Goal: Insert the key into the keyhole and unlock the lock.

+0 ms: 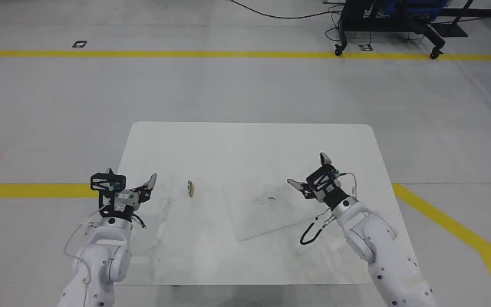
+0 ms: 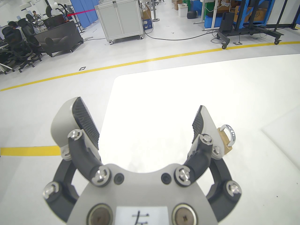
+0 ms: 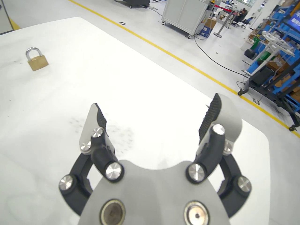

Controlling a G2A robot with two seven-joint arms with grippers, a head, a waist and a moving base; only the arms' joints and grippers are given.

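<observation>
Top: lock [image 1: 190,188] stands on table [image 1: 253,146] btw left pincer [image 1: 132,184] & right pincer [image 1: 308,170], nearer left.
L wrist: left pincer [image 2: 139,104] spread, empty; lock [image 2: 226,139] just beside one finger, outside the gap.
R wrist: right pincer [image 3: 156,100] spread, empty; lock [image 3: 37,61] well apart.

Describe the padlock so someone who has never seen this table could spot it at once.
Look at the white table, in the stretch between the left gripper and the right gripper, nearer the left. The padlock stands there upright on its base. It is the only brass-coloured thing on the white top, with a silver shackle looping over it.
</observation>
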